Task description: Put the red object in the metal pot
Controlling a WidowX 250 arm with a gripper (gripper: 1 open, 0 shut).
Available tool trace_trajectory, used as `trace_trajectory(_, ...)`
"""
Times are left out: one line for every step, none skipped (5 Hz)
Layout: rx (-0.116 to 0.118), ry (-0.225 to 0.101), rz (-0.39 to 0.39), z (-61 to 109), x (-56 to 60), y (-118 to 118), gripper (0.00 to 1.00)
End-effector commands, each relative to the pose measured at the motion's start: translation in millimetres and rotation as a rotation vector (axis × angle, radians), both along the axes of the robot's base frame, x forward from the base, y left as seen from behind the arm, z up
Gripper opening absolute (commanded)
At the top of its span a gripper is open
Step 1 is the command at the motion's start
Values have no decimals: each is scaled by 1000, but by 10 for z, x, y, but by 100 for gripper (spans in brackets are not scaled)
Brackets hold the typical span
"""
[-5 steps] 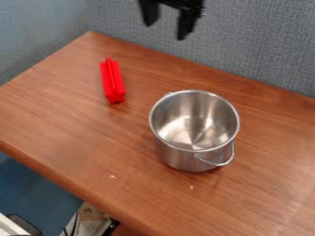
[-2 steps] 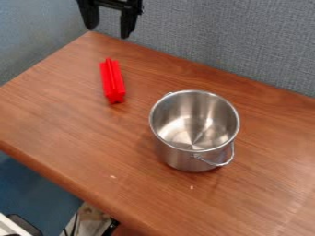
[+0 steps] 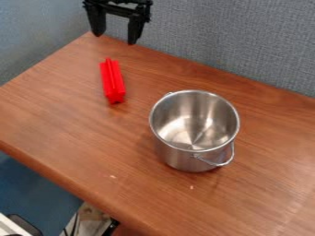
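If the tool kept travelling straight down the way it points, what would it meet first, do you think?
Probably bare wooden table near its far edge; the open tool seems to hang behind the red block, though depth is unclear from this view.

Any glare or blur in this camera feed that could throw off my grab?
Camera view: the metal pot shows soft bright reflections inside; the red object is crisp and evenly lit; the open gripper is dark, slightly soft, cut off by the top edge; the table shows mild sheen.

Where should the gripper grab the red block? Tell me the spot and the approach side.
Grip the red block at mid-length, coming straight down from above. It lies flat on the table, long and narrow, so the open gripper should close across its short width.
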State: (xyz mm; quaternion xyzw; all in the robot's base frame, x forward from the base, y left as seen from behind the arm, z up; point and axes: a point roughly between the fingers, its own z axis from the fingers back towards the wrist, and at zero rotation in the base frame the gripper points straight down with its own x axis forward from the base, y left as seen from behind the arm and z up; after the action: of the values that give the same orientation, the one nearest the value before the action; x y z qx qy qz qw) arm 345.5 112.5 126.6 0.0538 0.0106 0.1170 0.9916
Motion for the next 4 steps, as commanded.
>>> trace_trajectory(38,-21,-6,19,93,93,100)
trace_trajectory(59,1,-9,-151,97,192,100)
trace_trajectory(78,19,-9,-298,94,310,100)
trace_trajectory(70,18,46,-375,42,535,100)
